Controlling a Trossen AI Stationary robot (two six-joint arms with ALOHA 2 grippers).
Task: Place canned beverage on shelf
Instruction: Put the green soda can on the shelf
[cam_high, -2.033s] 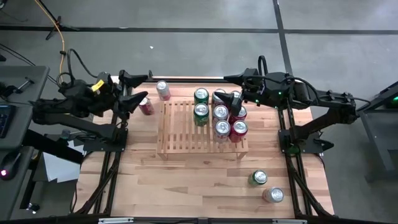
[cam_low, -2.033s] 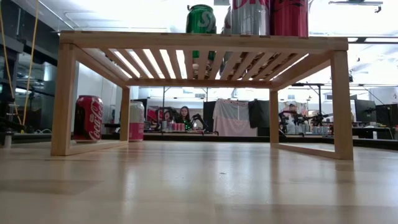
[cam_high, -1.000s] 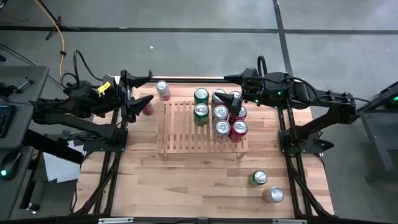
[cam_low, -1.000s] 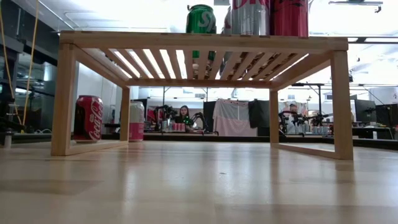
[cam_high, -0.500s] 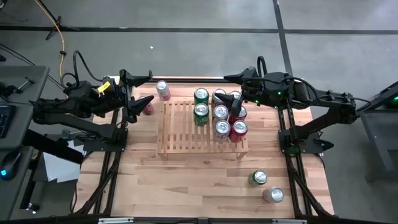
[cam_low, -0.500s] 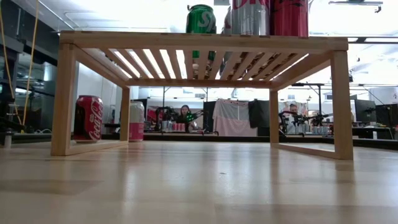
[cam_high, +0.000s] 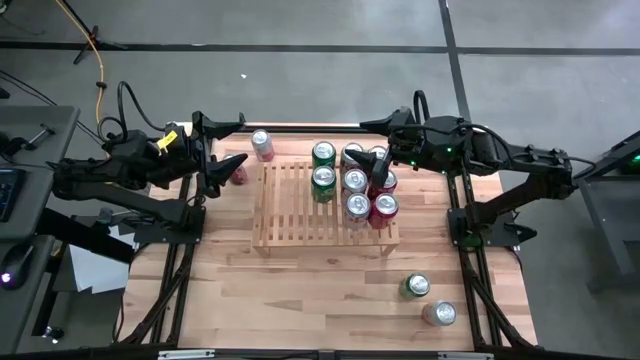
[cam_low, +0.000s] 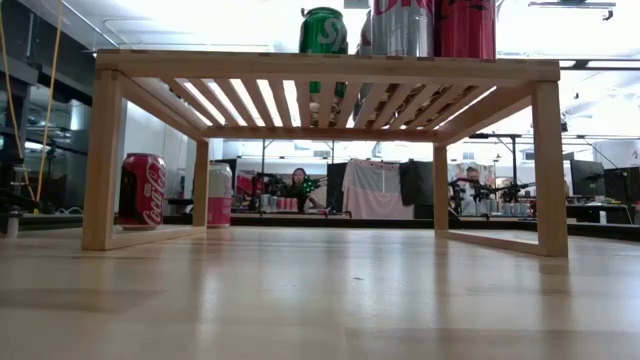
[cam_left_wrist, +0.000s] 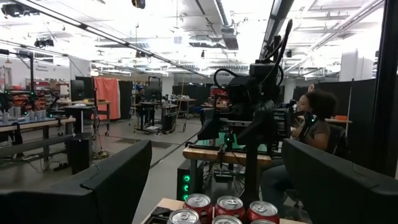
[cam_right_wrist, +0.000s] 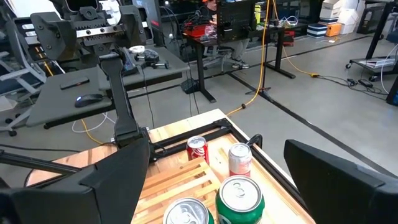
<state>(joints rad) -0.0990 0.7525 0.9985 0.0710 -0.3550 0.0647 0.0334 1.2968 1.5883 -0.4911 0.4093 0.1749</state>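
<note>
Left gripper (cam_high: 228, 157), fingers spread and empty, hovers beside the shelf (cam_high: 285, 205) over a red can (cam_high: 237, 173) (a pink can (cam_high: 262, 145) stands nearby). Right gripper (cam_high: 362, 160), likewise spread, hangs above the shelf's cluster of cans (cam_high: 355, 188).

A light wooden table (cam_high: 330, 290) is seen from above on a grey floor (cam_high: 300, 60). A seated person (cam_low: 297, 187) is shown at a workbench (cam_low: 290, 212) in the room behind, beside a hung cloth (cam_low: 372, 189)
</note>
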